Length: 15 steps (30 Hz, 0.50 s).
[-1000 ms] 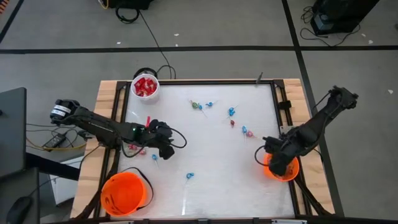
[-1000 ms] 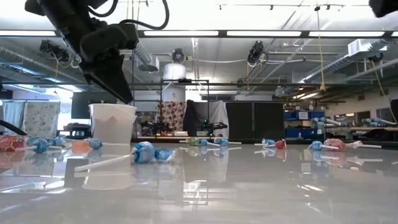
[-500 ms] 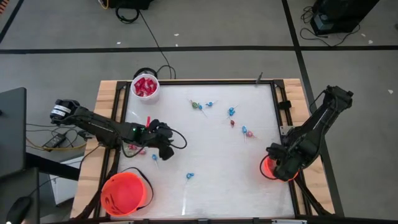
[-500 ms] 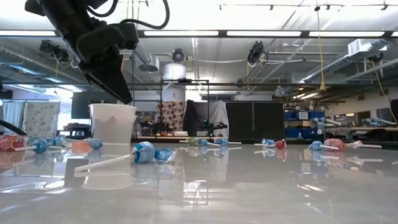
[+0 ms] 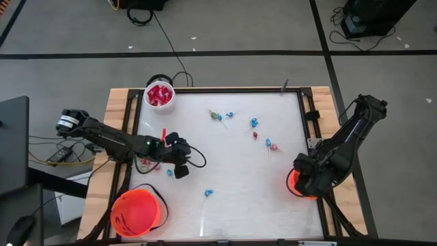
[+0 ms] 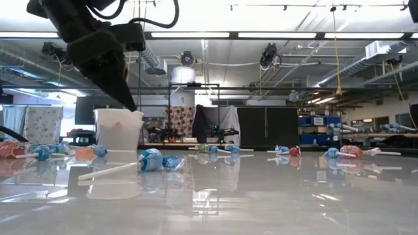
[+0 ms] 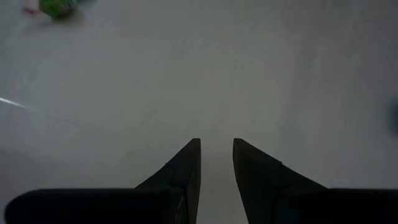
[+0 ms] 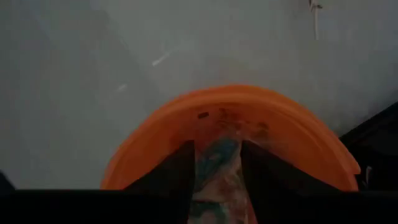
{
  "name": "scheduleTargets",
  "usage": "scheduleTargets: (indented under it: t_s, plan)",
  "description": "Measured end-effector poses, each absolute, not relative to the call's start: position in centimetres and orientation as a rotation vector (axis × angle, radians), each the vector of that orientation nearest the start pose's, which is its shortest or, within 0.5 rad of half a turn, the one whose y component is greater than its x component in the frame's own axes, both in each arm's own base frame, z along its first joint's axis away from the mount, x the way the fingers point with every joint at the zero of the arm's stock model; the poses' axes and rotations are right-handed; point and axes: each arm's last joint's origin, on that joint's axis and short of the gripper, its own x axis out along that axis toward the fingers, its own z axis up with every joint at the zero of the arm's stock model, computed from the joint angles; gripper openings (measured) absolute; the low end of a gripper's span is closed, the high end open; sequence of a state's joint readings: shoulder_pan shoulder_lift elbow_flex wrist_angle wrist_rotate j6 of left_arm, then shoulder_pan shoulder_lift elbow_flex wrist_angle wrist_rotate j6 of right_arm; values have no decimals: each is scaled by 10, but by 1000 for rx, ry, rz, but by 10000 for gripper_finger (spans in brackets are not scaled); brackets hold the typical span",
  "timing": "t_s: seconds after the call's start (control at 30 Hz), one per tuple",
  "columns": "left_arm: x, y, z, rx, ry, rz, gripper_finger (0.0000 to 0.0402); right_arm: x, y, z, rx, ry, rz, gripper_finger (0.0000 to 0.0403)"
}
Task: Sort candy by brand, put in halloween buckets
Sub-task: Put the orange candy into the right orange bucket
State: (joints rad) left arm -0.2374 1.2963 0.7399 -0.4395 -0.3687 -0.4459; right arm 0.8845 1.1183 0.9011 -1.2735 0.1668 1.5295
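Candy release is what we see at the right gripper [image 8: 216, 163]: its jaws, shut a second ago, now part over the orange bucket [image 8: 292, 134], a blue-wrapped lollipop [image 8: 216, 155] between them. We judge it dropping in. The left gripper [image 7: 216, 163] hovers narrow-jawed and empty above the bench [image 5: 232, 171], other lollipops [image 5: 254, 123] unsorted.

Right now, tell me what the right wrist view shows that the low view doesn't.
Only the right wrist view: the right end effector over the orange bucket, a blue-wrapped candy between its fingers. Only the low view: the white pail, the left end effector above the table, and lollipops scattered across it. Both share the glossy white table.
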Motion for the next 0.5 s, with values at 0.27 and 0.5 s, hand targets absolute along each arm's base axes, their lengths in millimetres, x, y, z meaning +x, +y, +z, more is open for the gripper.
scheduleTargets:
  t_s: [0.27, 0.5]
  plan:
    - [229, -41, 204, -230, 901, 370, 100, 120, 125, 280, 390, 1004, -433, 139]
    - [205, -27, 200, -277, 1055, 596, 100, 140, 124, 298, 170, 547, -485, 139]
